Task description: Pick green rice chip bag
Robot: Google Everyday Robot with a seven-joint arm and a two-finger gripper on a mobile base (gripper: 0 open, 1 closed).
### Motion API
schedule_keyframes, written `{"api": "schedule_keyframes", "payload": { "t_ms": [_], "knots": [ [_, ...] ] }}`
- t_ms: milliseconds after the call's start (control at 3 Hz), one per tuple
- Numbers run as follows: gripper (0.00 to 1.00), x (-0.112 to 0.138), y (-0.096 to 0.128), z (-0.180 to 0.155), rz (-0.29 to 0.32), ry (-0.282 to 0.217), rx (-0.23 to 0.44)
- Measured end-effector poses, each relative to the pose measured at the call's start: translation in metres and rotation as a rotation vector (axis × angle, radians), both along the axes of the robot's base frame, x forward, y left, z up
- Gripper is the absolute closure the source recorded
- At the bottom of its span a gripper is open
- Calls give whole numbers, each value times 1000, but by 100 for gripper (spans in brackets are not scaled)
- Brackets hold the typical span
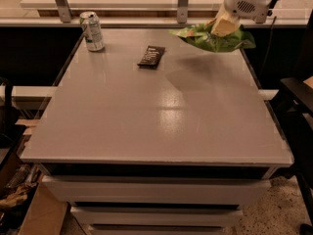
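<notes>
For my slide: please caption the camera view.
Gripper holds the green rice chip bag above the table, far right; drink can and black wrapper sit left.

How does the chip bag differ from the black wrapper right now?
The chip bag is light green, crinkled and bigger; the wrapper is black, flat and small. The bag hangs above the table in the gripper at the far right corner, jaws shut on it; the wrapper lies on the table, untouched. Both are snack packs.
</notes>
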State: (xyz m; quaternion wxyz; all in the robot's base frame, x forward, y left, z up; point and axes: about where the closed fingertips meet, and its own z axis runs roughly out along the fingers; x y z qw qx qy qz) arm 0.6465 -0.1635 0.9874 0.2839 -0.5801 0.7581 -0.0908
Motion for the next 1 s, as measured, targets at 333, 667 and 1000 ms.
{"api": "schedule_keyframes", "payload": {
  "t_ms": [333, 667, 1000],
  "knots": [
    [100, -4, 0, 28, 17, -67, -5],
    [100, -9, 3, 45, 44, -107, -1],
    [100, -11, 6, 53, 72, -118, 8]
  ]
}}
